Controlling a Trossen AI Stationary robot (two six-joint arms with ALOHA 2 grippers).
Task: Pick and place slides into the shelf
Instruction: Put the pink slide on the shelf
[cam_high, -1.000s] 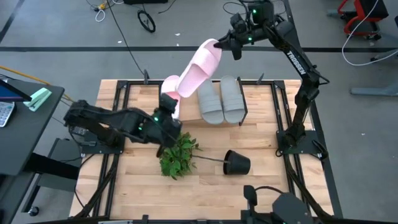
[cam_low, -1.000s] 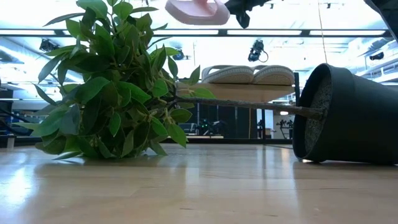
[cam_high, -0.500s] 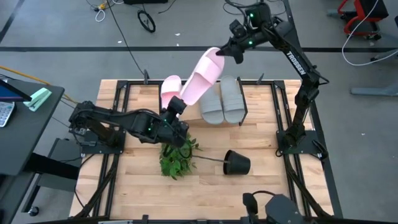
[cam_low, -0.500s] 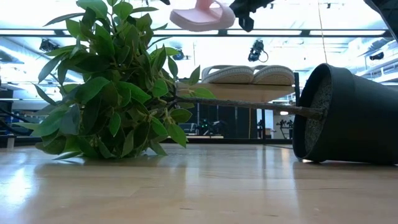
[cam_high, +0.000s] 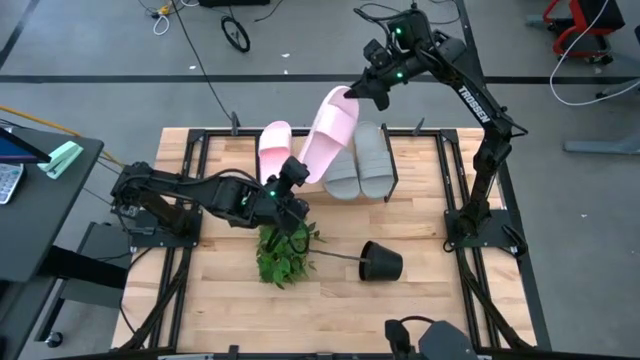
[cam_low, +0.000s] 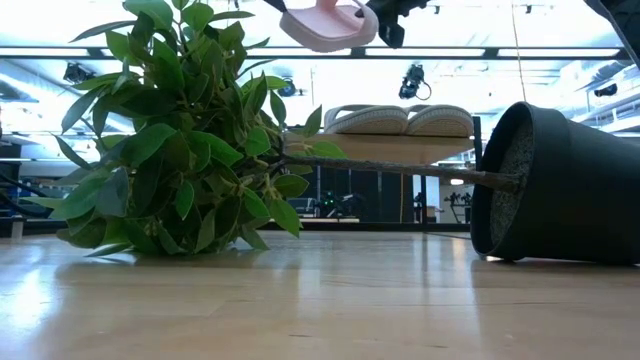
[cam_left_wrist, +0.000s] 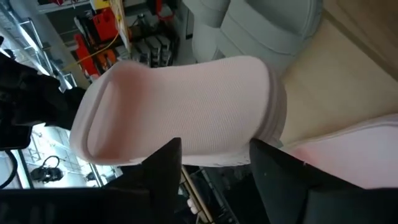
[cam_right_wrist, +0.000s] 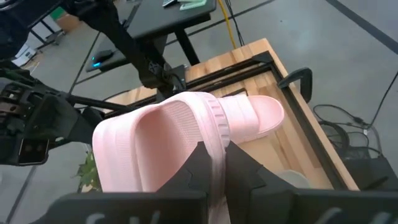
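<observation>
Closest to me is the mess: a tipped black plant pot (cam_high: 381, 264) at about 5 o'clock on the tabletop (cam_high: 220, 300), its leafy plant (cam_high: 285, 250) sprawled toward 7. My left gripper (cam_high: 292, 196) is raised high at the lower end of the held pink slide, in front of the shelf, fingers spread with nothing between them, so I'd count it as helping with that slide.

Further out toward 12 is the shelf (cam_high: 320, 185). Two grey slides (cam_high: 358, 160) lie side by side on its right half and one pink slide (cam_high: 274, 151) lies flat at its left end.

Farthest and highest, my right gripper (cam_high: 352, 91) is pinching the rim of the second pink slide (cam_high: 331, 135), which hangs tilted in the air over the gap between its pink mate and the greys.

My take on doing this bit well: level the sole before going down, line it up parallel with the neighbours, lower into that gap without shoving the greys, and only let go once it's resting on the board.
</observation>
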